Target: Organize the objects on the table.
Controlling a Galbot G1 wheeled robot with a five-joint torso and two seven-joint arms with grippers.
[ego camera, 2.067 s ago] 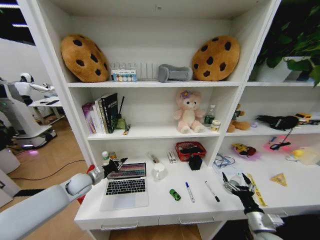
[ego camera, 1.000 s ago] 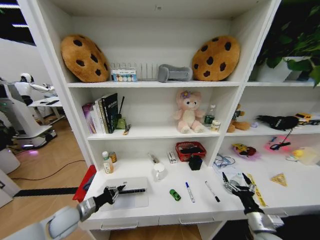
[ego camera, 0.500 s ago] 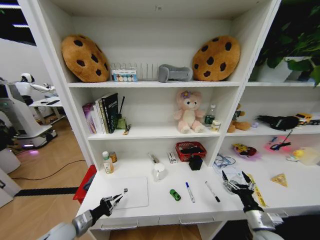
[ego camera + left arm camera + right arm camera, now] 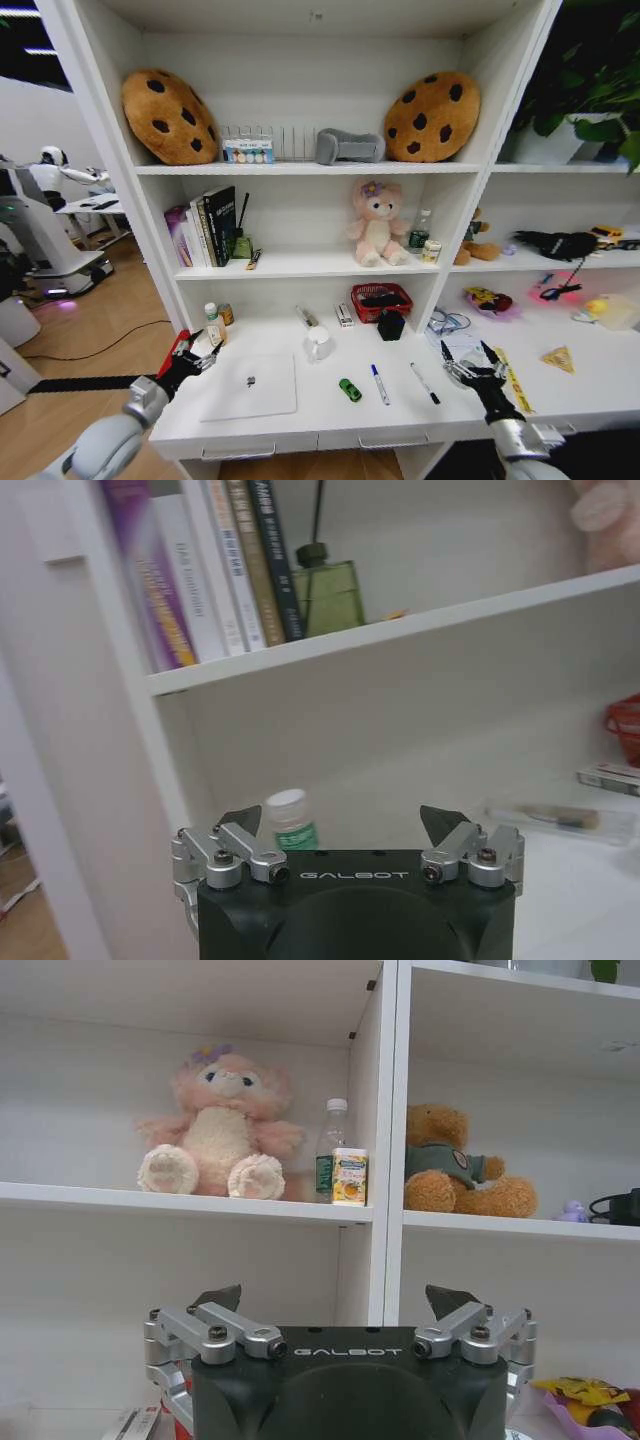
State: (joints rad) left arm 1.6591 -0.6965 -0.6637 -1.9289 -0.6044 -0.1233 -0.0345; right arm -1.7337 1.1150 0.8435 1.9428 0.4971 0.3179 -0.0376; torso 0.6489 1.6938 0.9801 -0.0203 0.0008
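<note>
Your left gripper (image 4: pixel 200 352), wide open and empty, is too high to topple the small bottle (image 4: pixel 211 321) beyond it; your right gripper (image 4: pixel 468 369) hovers open, empty.

Robot lab (another robot (image 4: pixel 50 165) behind)

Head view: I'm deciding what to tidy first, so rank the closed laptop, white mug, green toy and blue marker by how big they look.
1. Closed laptop, by far the largest.
2. White mug.
3. Blue marker, long but thin.
4. Green toy, smallest.
All four sit at a similar distance from the camera, so the order is dependable.
</note>
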